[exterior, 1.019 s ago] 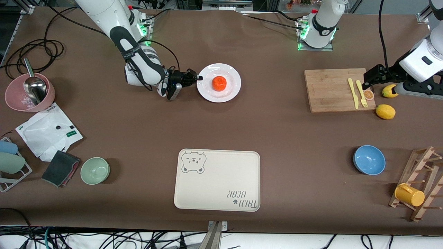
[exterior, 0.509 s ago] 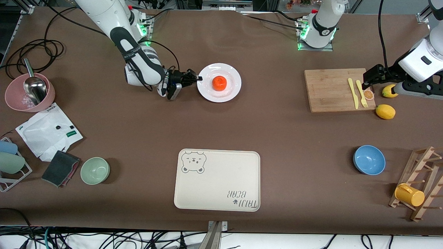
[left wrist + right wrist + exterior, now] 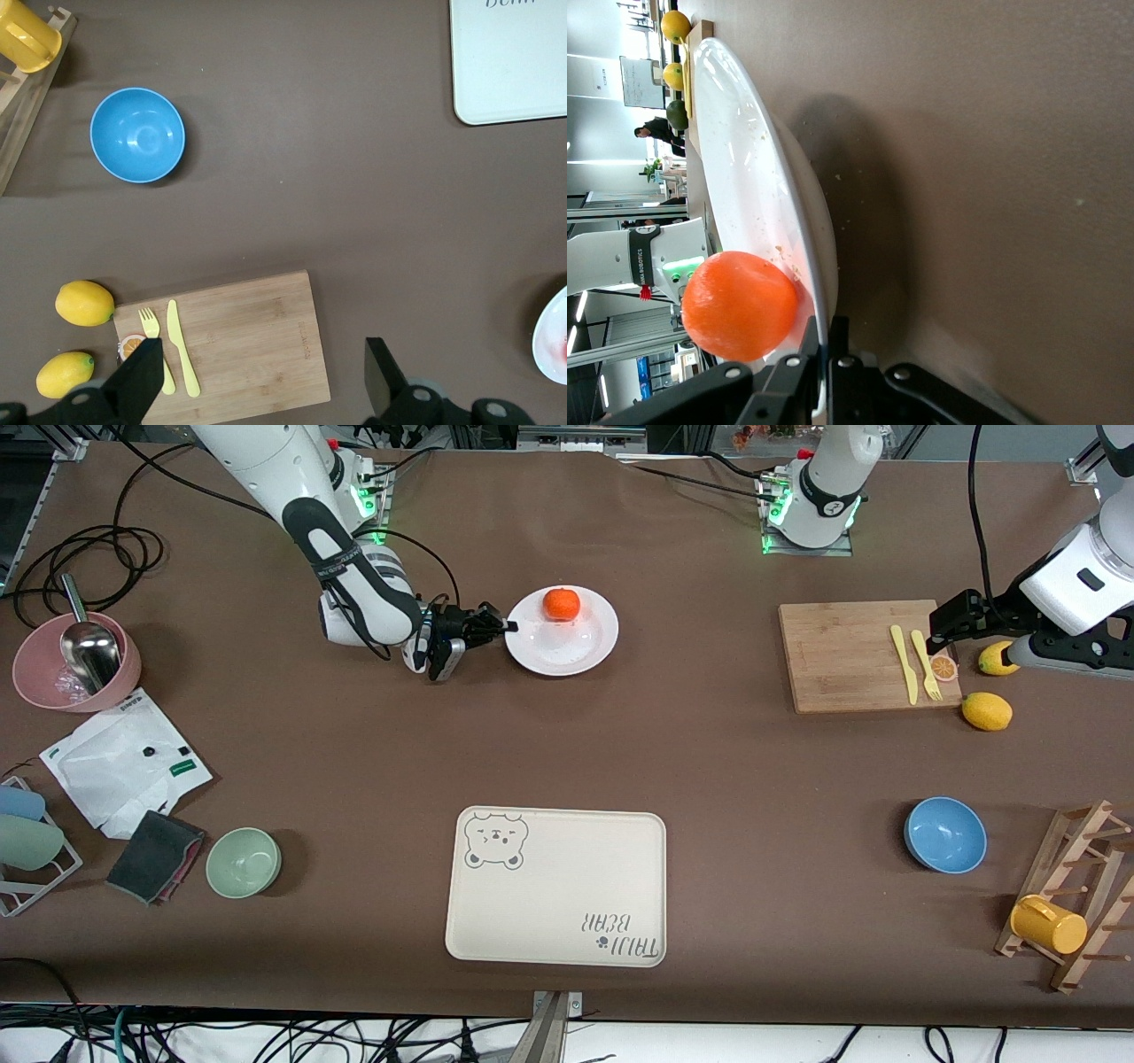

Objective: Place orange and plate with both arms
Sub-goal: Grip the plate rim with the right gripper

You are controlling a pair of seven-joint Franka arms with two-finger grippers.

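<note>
The white plate (image 3: pixel 576 651) lies on the brown table toward the right arm's end. The orange (image 3: pixel 562 603) sits on it, at the rim farthest from the front camera. My right gripper (image 3: pixel 507 627) is shut on the plate's rim at the side toward the right arm's base. In the right wrist view the jaws (image 3: pixel 824 345) pinch the rim of the plate (image 3: pixel 744 159), which looks tilted, with the orange (image 3: pixel 740 305) close beside them. My left gripper (image 3: pixel 932 638) hangs open and empty over the cutting board's end; it also shows in the left wrist view (image 3: pixel 261 381).
A wooden cutting board (image 3: pixel 850 655) holds a yellow knife, a fork and an orange-slice disc. Two lemons (image 3: pixel 987 711) lie beside it. A cream bear tray (image 3: pixel 556 886) lies near the front edge. A blue bowl (image 3: pixel 945 834), green bowl (image 3: pixel 244 861), pink bowl (image 3: pixel 75 660) and mug rack (image 3: pixel 1063 921) stand around.
The orange has rolled from the plate's middle to its rim farthest from the front camera. The right gripper stays on the rim. The left arm has not moved.
</note>
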